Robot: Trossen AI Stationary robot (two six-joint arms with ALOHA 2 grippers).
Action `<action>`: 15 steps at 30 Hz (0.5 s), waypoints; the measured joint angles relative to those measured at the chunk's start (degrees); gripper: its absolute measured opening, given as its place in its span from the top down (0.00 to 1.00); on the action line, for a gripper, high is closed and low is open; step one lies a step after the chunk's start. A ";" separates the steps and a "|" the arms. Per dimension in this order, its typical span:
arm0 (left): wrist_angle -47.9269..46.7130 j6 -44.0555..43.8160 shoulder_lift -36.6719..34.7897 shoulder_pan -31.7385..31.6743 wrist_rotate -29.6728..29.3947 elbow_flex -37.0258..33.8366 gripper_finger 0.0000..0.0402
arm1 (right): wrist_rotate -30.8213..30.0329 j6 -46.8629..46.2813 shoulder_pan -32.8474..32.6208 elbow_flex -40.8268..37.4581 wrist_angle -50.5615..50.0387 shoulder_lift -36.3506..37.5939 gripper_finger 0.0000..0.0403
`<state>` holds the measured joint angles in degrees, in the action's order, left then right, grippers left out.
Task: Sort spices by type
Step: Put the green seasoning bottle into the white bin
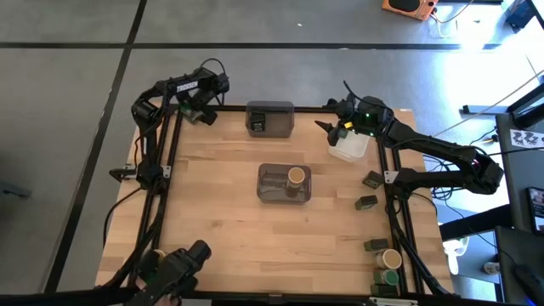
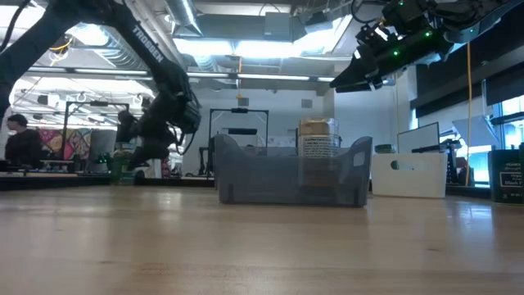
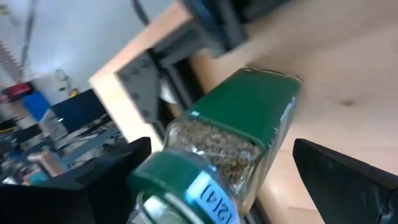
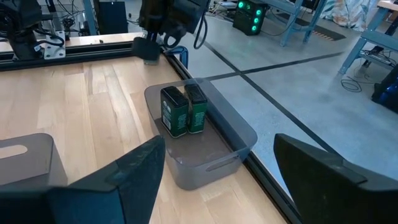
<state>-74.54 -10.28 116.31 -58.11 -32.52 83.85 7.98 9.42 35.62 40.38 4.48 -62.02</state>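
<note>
Carrying nothing: left pincer (image 3: 211, 186) near the bench's far-left corner, spread wide around a green spice tin (image 3: 245, 134).
Tip: once gripped, steer it level toward the far-edge grey bin (image 4: 236, 134).
Right pincer (image 4: 217, 180): parted, empty.

The left gripper (image 1: 201, 111) is held at the table's far left corner, fingers spread wide. The right gripper (image 1: 325, 126) is raised near the far right side, fingers parted.

centre: grey bin (image 1: 284, 184) blocks | surrounding tabletop (image 1: 212, 212) open
</note>
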 joint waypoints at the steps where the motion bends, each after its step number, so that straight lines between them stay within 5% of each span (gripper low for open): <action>1: 0.00 0.61 0.00 0.04 0.99 0.00 0.03 | 0.01 0.03 -0.01 0.00 0.03 0.00 0.26; 15: -0.44 4.48 -0.02 3.44 6.67 0.00 0.03 | -0.01 0.06 0.00 0.00 0.01 0.00 0.26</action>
<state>-74.98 -5.80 116.29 -54.66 -25.85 83.85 7.97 9.47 35.62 40.38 4.49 -62.02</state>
